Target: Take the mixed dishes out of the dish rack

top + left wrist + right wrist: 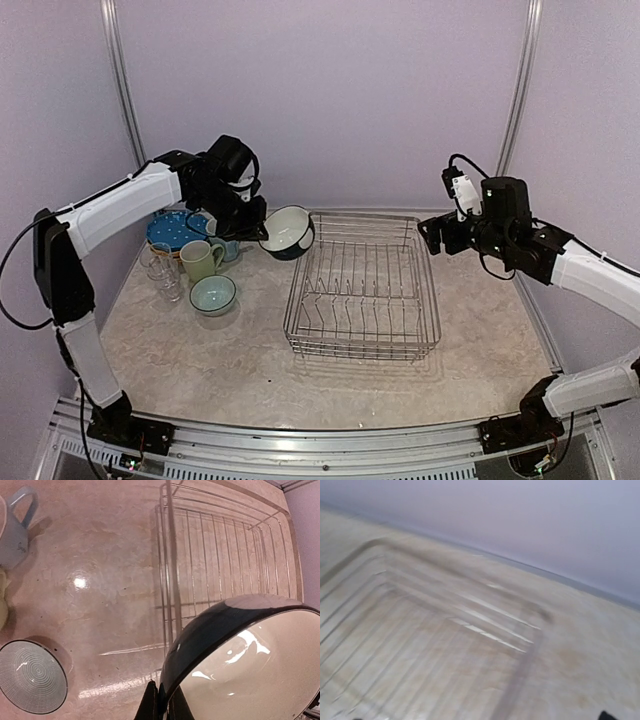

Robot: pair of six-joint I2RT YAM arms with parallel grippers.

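Your left gripper (262, 233) clamped on rim of dark, cream-lined bowl (290, 230), held in air just left of dish rack (365, 290) far-left corner. Your right gripper (432, 236) spread wide, empty, near rack's far-right corner.

- The bowl (288, 232) hangs at the tips of the left fingers (150, 705), clear of the table (250, 370).
- The dish rack (365, 285) lies right of those fingers, and left of and below the right fingers (430, 235).
- A mug (200, 260), glasses (165, 272), a smaller bowl (213, 294) and a plate (172, 228) stand left of the left fingers.
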